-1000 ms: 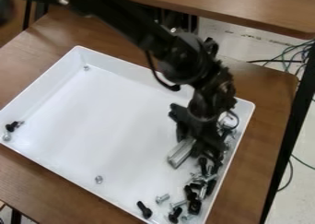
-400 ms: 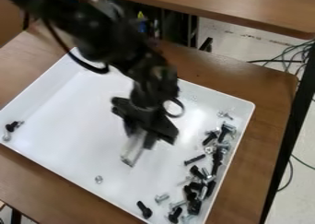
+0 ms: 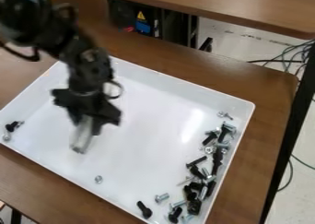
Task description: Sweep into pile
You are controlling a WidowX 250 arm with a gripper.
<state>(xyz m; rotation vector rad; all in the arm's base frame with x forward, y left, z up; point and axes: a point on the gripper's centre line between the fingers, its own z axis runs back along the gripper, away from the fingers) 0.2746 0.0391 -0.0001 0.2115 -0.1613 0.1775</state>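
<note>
"Screws and bolts (image 3: 209,172): which way do they run from where you sit?"

"On my feed, most lie in a loose band beside the right wall of the white tray (image 3: 148,85). Its long axis slants from upper right to lower left, roughly along that wall. Single pieces point every way; one black screw (image 3: 144,210) near the lower wall slants down to the right."

"What can't you make out?"

"Pieces overlap in the band, so I can't count them. My arm (image 3: 61,38) hides the tray's upper left corner and runs out of view at upper left. The bottom edge cuts off the tray's lowest corner, and the pale block's lower end is hard to read."

"And the gripper?"

"I've got my gripper (image 3: 90,120) over the left part of the tray, closed around that pale block (image 3: 82,136), well apart from the band."

"Anything else around?"

"A small metal piece (image 3: 98,179) sits alone near the lower wall, and a black screw (image 3: 12,126) by the left corner. The raised wall bounds the band on the right. Brown table (image 3: 265,140) under the tray, cables (image 3: 295,57) on the floor beyond."
</note>
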